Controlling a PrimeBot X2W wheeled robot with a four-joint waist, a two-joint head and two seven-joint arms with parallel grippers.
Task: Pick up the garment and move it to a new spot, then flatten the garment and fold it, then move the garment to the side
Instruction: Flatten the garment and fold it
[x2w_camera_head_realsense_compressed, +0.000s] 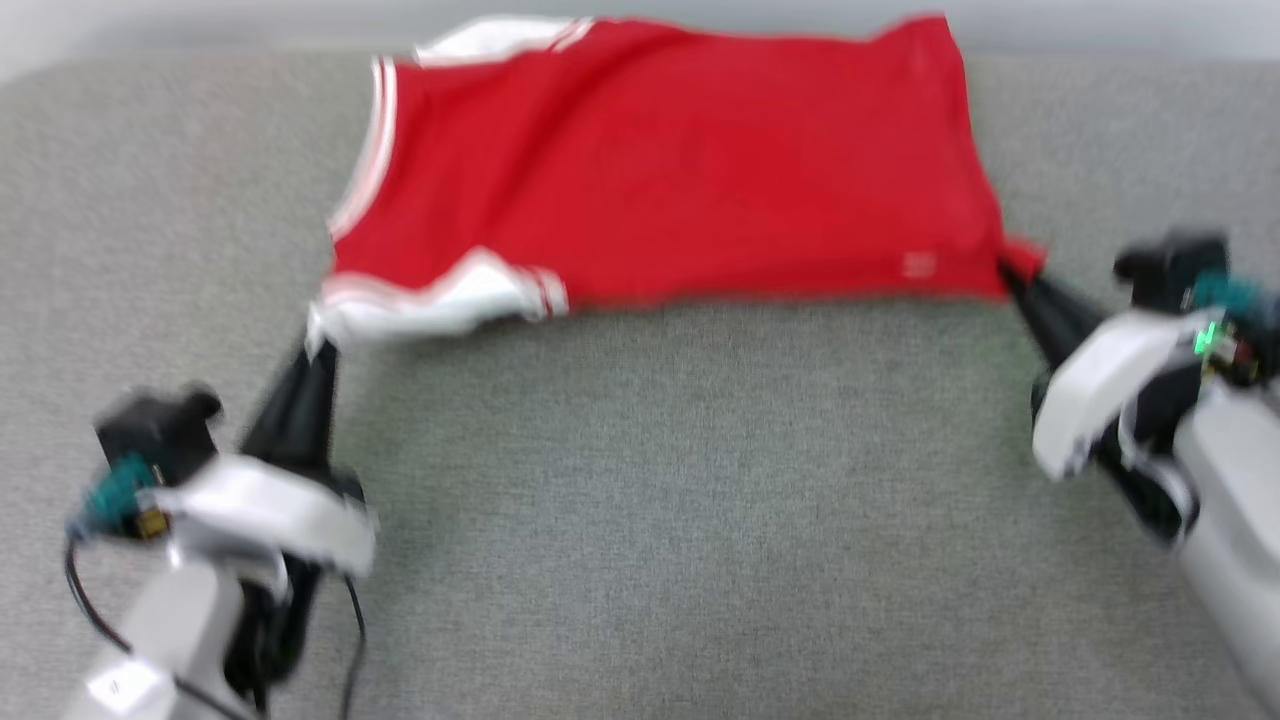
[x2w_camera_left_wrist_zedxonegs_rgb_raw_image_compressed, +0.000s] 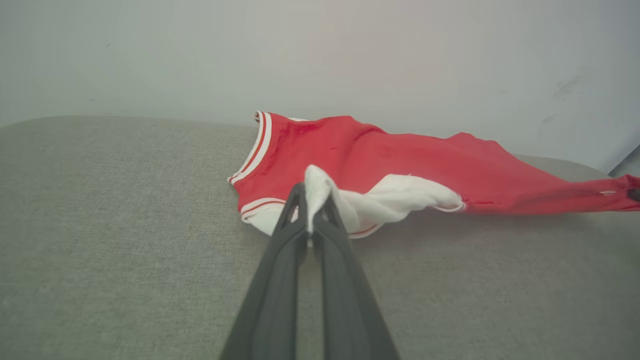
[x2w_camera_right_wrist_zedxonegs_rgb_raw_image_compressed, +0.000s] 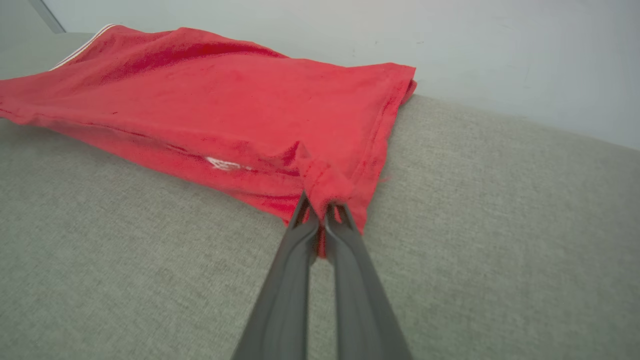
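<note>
The garment (x2w_camera_head_realsense_compressed: 660, 165) is a bright red jersey shirt with white sleeves and striped trim, spread across the far half of the grey fabric surface. My left gripper (x2w_camera_head_realsense_compressed: 318, 345) is shut on the white sleeve at the garment's near left corner; the left wrist view has white cloth pinched between the dark fingers (x2w_camera_left_wrist_zedxonegs_rgb_raw_image_compressed: 312, 200), with the garment (x2w_camera_left_wrist_zedxonegs_rgb_raw_image_compressed: 400, 160) stretching off to the right. My right gripper (x2w_camera_head_realsense_compressed: 1008, 272) is shut on the red hem corner at the garment's near right. In the right wrist view a bunch of red garment cloth (x2w_camera_right_wrist_zedxonegs_rgb_raw_image_compressed: 320, 185) sits between my fingertips.
The grey fabric surface (x2w_camera_head_realsense_compressed: 680, 500) stretches wide and bare between the two arms and toward the near edge. A pale wall (x2w_camera_left_wrist_zedxonegs_rgb_raw_image_compressed: 320, 55) rises right behind the garment's far edge.
</note>
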